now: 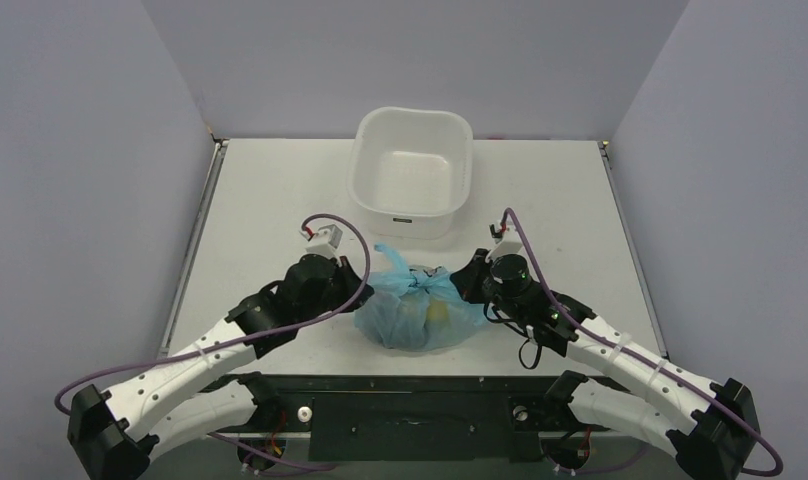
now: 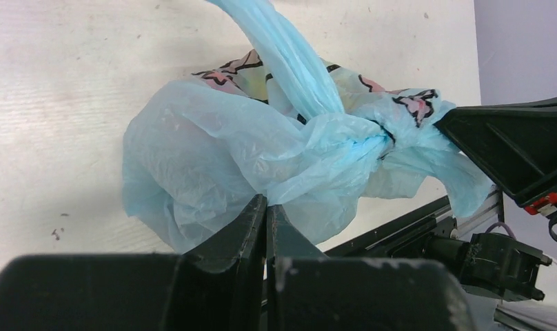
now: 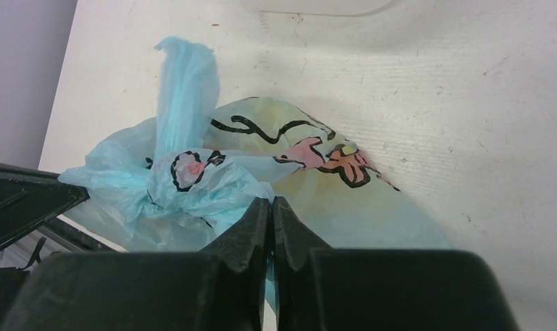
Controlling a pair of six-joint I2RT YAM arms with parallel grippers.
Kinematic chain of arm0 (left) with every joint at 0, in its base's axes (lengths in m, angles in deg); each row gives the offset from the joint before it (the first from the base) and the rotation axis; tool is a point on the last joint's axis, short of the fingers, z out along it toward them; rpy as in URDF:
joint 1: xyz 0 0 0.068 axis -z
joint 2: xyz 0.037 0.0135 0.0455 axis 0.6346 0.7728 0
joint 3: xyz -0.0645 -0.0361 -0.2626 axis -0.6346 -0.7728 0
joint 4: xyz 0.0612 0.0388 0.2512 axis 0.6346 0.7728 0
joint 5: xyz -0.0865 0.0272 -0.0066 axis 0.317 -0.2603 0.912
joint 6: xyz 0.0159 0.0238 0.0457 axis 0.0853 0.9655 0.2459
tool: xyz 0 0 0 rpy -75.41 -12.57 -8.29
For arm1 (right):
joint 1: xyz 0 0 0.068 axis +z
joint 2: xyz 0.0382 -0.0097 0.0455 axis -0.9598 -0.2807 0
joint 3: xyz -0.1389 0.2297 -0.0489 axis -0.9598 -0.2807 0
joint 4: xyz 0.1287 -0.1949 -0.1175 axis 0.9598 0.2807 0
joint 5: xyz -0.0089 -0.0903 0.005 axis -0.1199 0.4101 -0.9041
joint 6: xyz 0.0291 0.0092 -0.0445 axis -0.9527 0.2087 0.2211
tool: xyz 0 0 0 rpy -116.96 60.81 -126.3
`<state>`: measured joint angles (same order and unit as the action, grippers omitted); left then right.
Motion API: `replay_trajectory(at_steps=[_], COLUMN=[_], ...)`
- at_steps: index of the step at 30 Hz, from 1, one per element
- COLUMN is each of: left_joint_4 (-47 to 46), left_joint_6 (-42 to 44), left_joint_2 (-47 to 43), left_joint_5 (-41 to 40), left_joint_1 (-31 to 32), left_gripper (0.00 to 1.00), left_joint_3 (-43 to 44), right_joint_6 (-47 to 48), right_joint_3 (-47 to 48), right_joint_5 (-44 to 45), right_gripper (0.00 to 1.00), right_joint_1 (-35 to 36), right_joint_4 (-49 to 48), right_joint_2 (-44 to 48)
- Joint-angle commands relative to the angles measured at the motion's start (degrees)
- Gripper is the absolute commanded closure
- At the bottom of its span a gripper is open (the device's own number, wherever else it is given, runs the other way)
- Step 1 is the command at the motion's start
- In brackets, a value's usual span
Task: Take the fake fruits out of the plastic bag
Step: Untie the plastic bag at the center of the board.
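The light blue plastic bag lies knotted near the table's front edge, between both arms. A yellow fruit shows dimly through it; the other fruits are hidden inside. My left gripper is shut on a fold of the bag at its left side. My right gripper is shut on the bag's film by the knot at its right side. The knot sits between the two grippers, with a loose tail rising from it. The printed cartoon patch faces the right wrist camera.
A white square tub stands empty behind the bag at the table's far middle. The black front rail runs just below the bag. Purple walls enclose the table on three sides.
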<state>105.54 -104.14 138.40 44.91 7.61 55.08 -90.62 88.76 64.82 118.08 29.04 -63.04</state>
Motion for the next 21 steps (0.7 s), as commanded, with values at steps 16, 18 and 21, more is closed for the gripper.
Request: replay_trajectory(at_steps=[16,18,21], left_joint_4=[6.49,7.73,10.75], left_joint_6=[5.66,6.81,7.84], left_joint_2=[-14.41,-13.42,-13.23], left_joint_5=[9.51,13.00,15.21], left_joint_1=[-14.91,-14.92,-14.92], left_gripper=[1.00,0.95,0.76], left_joint_3=[-4.44,-2.32,1.57], right_joint_6=[2.56,5.00,7.94], right_joint_3=[0.52,2.49,5.05], right_joint_5=[-12.29,-13.31,-13.51], right_gripper=[1.00,1.00,1.00], right_joint_1=[-18.46,-18.41,-17.70], right_joint_4=[3.38,6.54,9.66], right_joint_2=[0.51,0.09,-0.06])
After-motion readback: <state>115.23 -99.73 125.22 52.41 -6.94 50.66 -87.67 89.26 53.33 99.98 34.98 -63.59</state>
